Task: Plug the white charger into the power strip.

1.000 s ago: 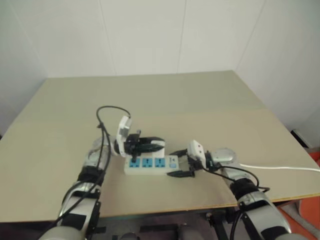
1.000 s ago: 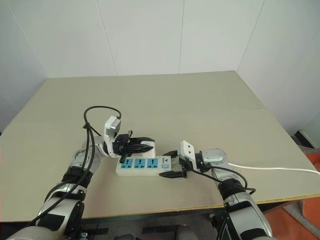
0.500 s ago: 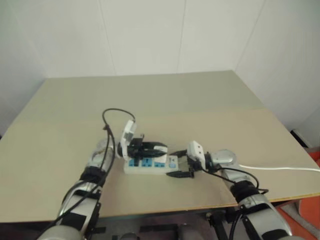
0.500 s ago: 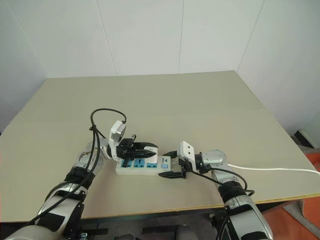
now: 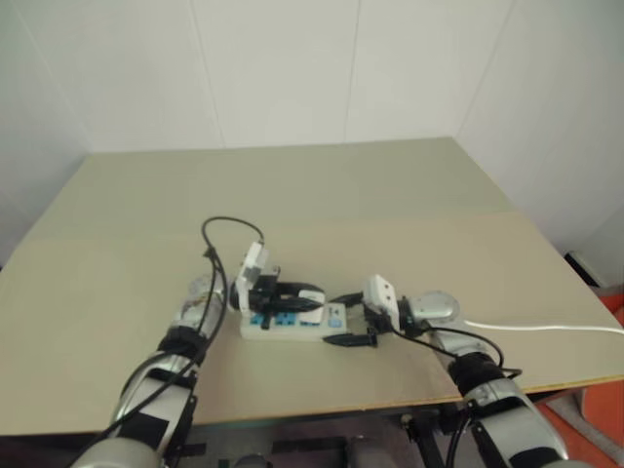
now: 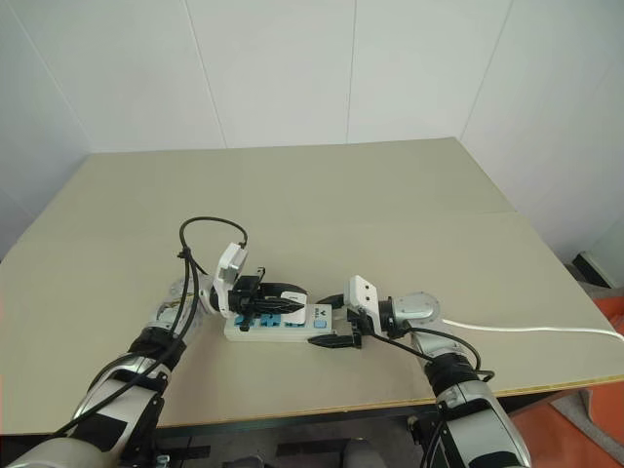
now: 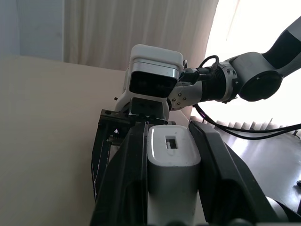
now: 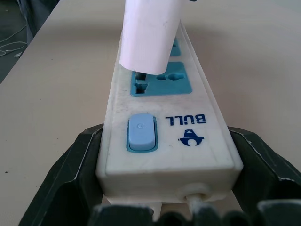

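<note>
The power strip lies on the table near its front edge, with blue sockets and a blue switch. My right gripper is shut on the strip's switch end, one black finger against each long side. My left gripper reaches in level from the left and is shut on the white charger. In the right wrist view the white charger stands slightly tilted, close over the sockets beyond the switch. Its prongs are hidden, so I cannot tell whether they touch a socket.
The strip's thin white cable runs off to the right across the tan table. The table's front edge is close behind my grippers. White walls stand behind the table's far edge.
My left gripper has come down and slightly to the right with the charger, from above the strip to just over its sockets. My right gripper has kept still on the strip.
</note>
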